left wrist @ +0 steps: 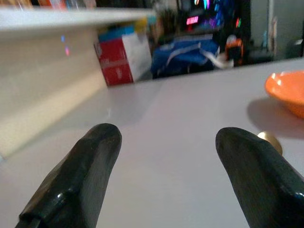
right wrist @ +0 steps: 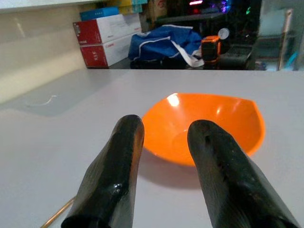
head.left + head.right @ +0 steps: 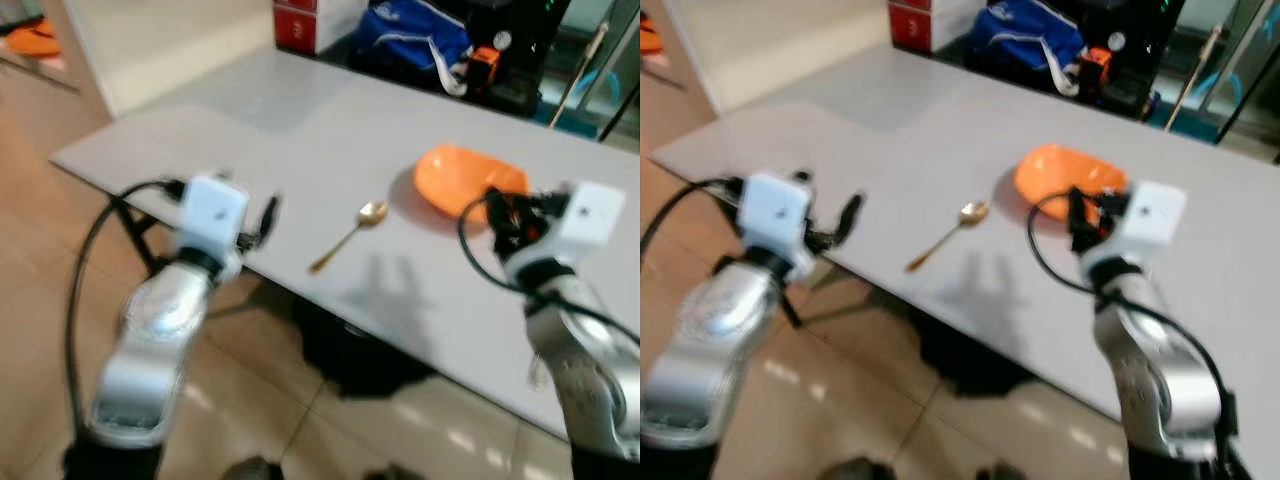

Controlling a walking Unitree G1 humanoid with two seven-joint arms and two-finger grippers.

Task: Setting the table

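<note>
An orange bowl (image 3: 462,178) sits on the grey table (image 3: 300,130), to the right of centre. A gold spoon (image 3: 350,235) lies to the left of it, its handle pointing toward the table's near edge. My left gripper (image 1: 166,161) hovers low at the near edge, left of the spoon, open wide with nothing between its fingers (image 1: 95,156). My right gripper (image 2: 166,130) is just in front of the bowl (image 2: 223,121), open with a narrow gap and holding nothing. The spoon's round end (image 1: 270,141) peeks out beside a left finger.
At the far side of the table stand a red and white box (image 3: 300,25), a blue bag (image 3: 420,35) and an orange-black device (image 3: 483,65). Tiled floor (image 3: 60,180) lies to the left and below. A dark object (image 3: 360,355) sits under the table.
</note>
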